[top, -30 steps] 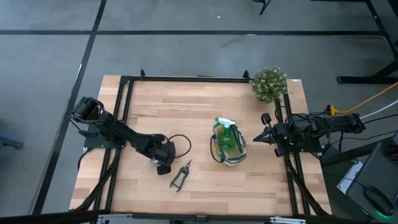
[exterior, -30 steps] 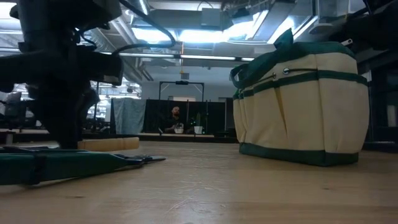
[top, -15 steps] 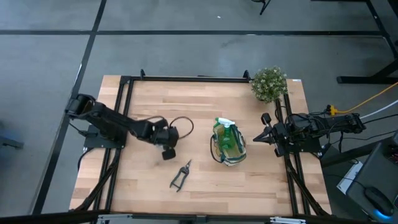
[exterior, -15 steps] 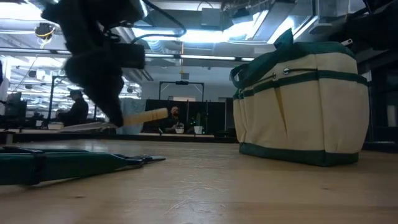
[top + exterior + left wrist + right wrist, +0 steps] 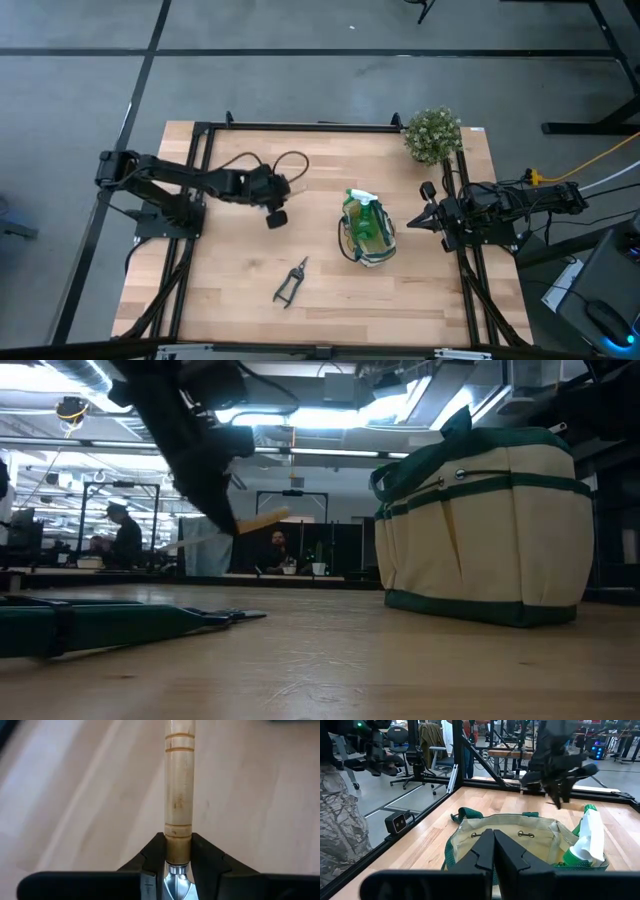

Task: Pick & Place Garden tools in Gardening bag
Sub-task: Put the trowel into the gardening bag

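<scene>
While the left end effector pinches the trowel where wooden handle meets metal neck, it looks light, rigid, slightly blade-heavy; right end effector waits, closed and empty.

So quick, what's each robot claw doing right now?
Left gripper: closed on the trowel, lifted off the table.
Right gripper: shut, empty, beside the gardening bag.

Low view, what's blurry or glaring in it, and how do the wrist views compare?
Low view: ceiling lights glare, left gripper is a dark smear, pruning shears up close are soft, bag sharp. Left wrist view: trowel handle crisp, table blurred. Right wrist view: evenly lit.
</scene>
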Available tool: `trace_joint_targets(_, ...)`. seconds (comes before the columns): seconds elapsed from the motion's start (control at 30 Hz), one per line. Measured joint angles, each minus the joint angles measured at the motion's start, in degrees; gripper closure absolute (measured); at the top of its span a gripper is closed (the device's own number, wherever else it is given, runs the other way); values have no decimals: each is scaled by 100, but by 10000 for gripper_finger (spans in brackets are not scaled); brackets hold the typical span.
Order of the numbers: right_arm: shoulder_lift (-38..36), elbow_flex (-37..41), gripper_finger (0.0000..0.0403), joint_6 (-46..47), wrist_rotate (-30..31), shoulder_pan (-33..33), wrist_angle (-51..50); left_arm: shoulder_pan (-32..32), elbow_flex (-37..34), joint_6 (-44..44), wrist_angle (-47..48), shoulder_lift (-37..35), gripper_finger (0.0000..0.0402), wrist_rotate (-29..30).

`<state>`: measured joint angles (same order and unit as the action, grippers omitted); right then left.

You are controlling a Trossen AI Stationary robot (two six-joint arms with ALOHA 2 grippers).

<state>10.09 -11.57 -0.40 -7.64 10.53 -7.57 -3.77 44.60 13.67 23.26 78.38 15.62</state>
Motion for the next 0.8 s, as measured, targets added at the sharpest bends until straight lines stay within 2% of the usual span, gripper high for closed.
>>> trace_joint_targets(0.2,2,0,391,0,0,2,0,-527,77,-622,-710,-65,339,-10)
trace_joint_targets(0.43,0,0,391,0,0,1,2,-955,657,-1045,-1422,-62,339,-13)
trace_joint_targets(0.57,0,0,391,0,0,1,0,-1028,917,-1047,-2221,-62,339,-15)
trace_joint_targets(0.8,0,0,391,0,0,-1,1,-1021,962,-1014,-3616,-62,339,-213)
